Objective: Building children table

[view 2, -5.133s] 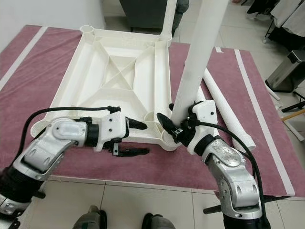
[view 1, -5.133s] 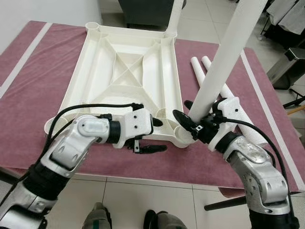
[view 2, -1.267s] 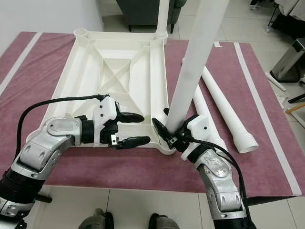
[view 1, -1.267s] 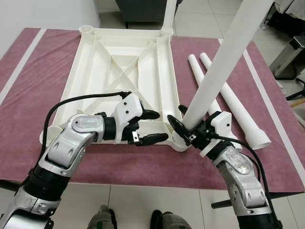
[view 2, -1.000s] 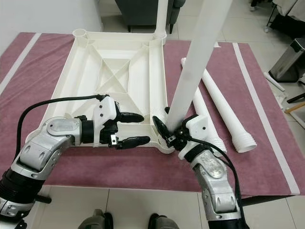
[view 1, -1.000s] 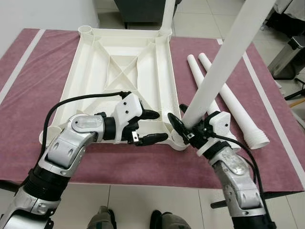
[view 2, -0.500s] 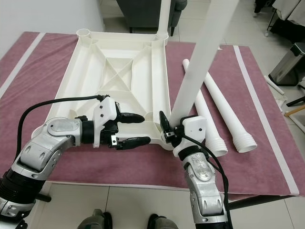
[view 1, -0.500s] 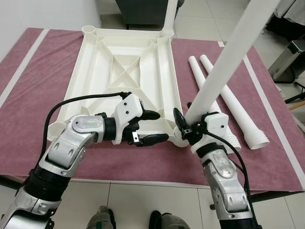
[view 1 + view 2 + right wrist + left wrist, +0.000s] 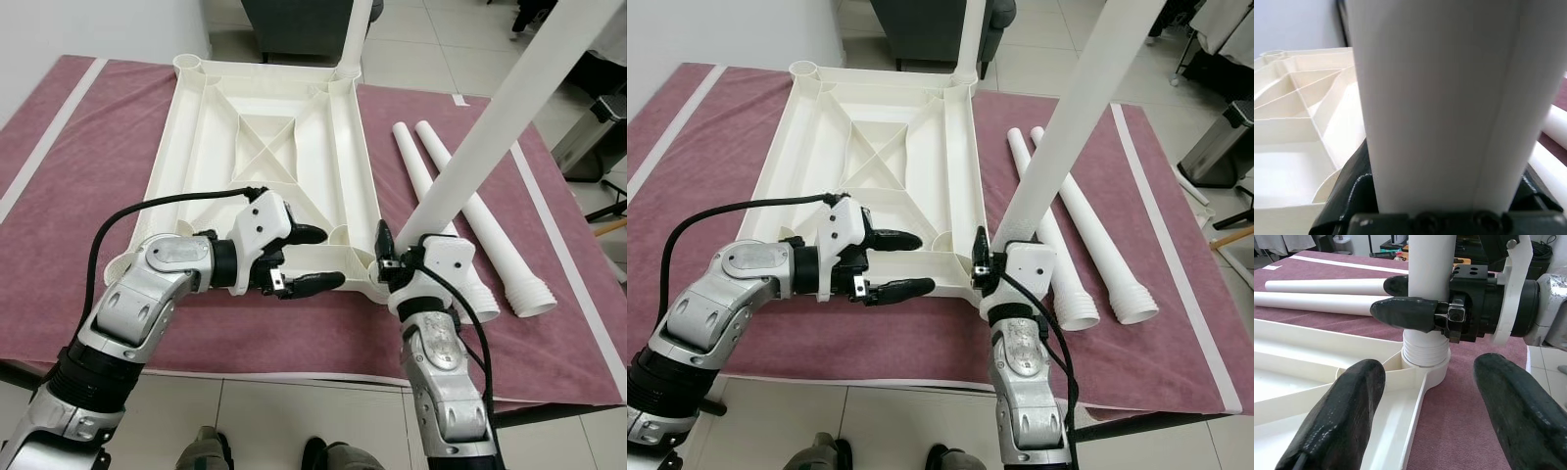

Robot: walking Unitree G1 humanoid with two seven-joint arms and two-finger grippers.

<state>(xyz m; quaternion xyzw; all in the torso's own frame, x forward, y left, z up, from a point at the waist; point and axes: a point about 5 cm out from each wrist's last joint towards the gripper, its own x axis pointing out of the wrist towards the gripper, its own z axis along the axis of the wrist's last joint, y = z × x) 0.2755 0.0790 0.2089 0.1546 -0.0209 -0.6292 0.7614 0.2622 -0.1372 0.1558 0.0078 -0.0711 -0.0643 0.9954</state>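
White ribbed tabletop (image 9: pixel 265 127) lies inverted; right end effector (image 9: pixel 392 262) pinches tilted leg (image 9: pixel 490 127); left (image 9: pixel 309 259) spread.

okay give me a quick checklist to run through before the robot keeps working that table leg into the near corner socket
1. Right gripper shut on the table leg: ok.
2. Leg's threaded end sitting in the corner socket: ok; how deep it sits, cannot tell.
3. Left gripper open, fingers either side of the tabletop near edge, not clamping it: not ok if bracing is needed.
4. Far leg in its far corner: ok.
5. Two spare legs lying apart from the work: ok.
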